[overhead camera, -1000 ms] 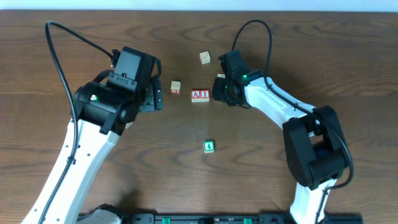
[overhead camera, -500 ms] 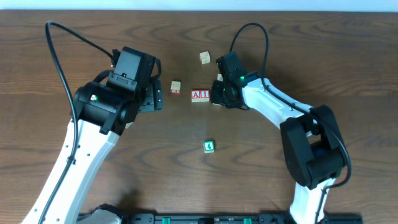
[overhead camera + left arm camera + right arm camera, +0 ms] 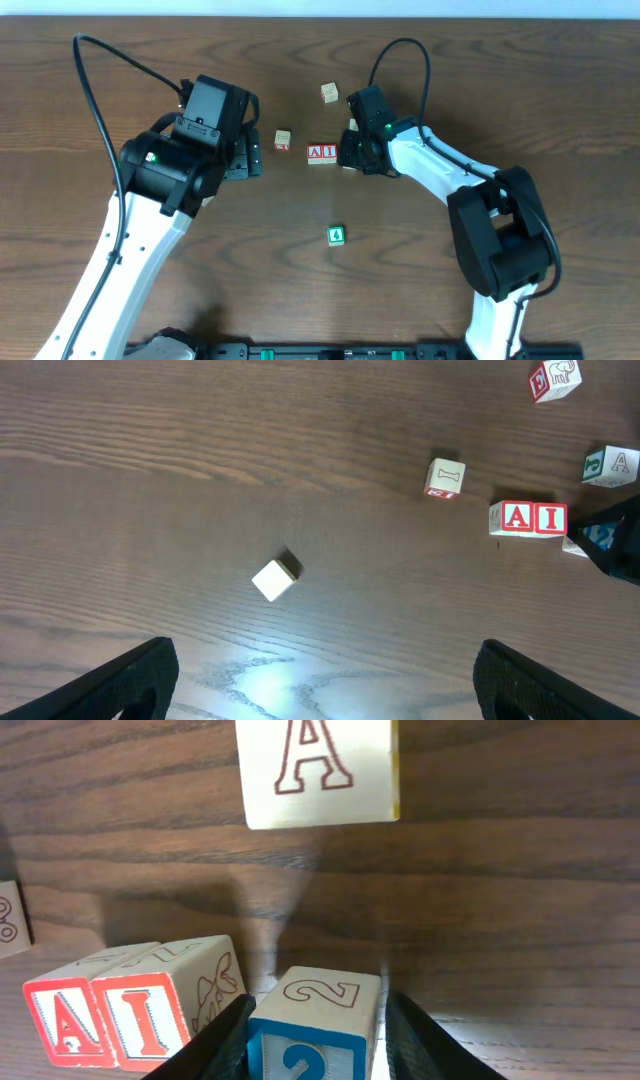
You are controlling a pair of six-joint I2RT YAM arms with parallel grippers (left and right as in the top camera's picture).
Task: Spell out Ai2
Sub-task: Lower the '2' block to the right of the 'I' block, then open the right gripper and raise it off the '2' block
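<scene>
The red-framed A cube (image 3: 316, 153) and red-framed I cube (image 3: 328, 153) stand side by side, touching, at the table's centre. They show again in the left wrist view as A cube (image 3: 517, 518) and I cube (image 3: 549, 518). The blue-framed 2 cube (image 3: 315, 1020) rests on the table just right of the I cube (image 3: 145, 1015), a narrow gap apart. My right gripper (image 3: 315, 1045) straddles it, open: the left finger (image 3: 228, 1040) lies against it and a slit shows at the right finger (image 3: 415, 1040). Overhead, the right gripper (image 3: 347, 157) hides the 2. My left gripper (image 3: 325, 680) hangs wide open, holding nothing.
A pale cube with an outlined A (image 3: 318, 770) lies just beyond the 2. Other loose cubes: a beige one (image 3: 329, 93) at the back, one (image 3: 283, 140) left of the A, a green-framed one (image 3: 336, 235) nearer the front, a plain white one (image 3: 274, 579) under the left arm.
The right gripper moved slightly left, bringing the 2 cube beside the I, and its fingers have spread apart. The left arm has not moved.
</scene>
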